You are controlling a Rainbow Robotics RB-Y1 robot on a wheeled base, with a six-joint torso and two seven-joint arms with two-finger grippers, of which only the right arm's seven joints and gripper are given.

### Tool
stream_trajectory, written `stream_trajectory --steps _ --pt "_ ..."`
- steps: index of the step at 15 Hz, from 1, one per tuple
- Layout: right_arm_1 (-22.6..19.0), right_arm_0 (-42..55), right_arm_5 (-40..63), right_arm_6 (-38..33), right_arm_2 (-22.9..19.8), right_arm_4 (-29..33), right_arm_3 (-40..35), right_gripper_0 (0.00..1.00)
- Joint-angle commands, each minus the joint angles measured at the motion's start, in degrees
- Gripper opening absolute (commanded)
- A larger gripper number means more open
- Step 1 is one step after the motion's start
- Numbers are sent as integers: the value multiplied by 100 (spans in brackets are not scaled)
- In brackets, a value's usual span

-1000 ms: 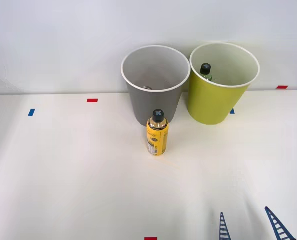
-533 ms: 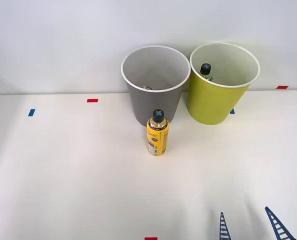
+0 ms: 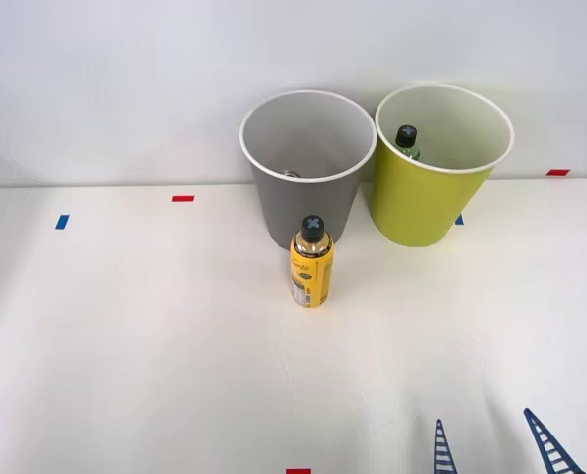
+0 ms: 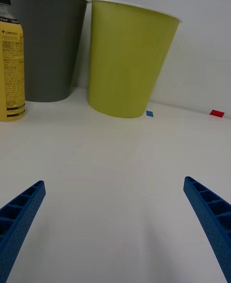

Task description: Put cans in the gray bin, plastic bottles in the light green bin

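Observation:
A yellow plastic bottle (image 3: 312,265) with a black cap stands upright on the white table just in front of the gray bin (image 3: 307,168). Beside that bin, to the right, stands the light green bin (image 3: 434,168), and a dark bottle's black cap (image 3: 406,136) shows inside it. A glint of metal (image 3: 292,174) lies low inside the gray bin; I cannot tell what it is. My right gripper (image 3: 494,446) is open at the table's near right edge, well short of the bottle. In the wrist view the yellow bottle (image 4: 10,61), gray bin (image 4: 48,47) and light green bin (image 4: 127,59) lie ahead of the open gripper (image 4: 115,225).
Small red tape marks (image 3: 183,198) and blue tape marks (image 3: 62,222) dot the white table (image 3: 155,346). A white wall rises directly behind the bins. Bare tabletop lies between my gripper and the bottle.

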Motion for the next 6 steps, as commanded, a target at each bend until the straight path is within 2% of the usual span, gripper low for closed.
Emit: stream_trajectory --steps 1,6 --pt "0 0 0 0 0 0 0 100" --pt "0 0 0 0 0 0 0 100"
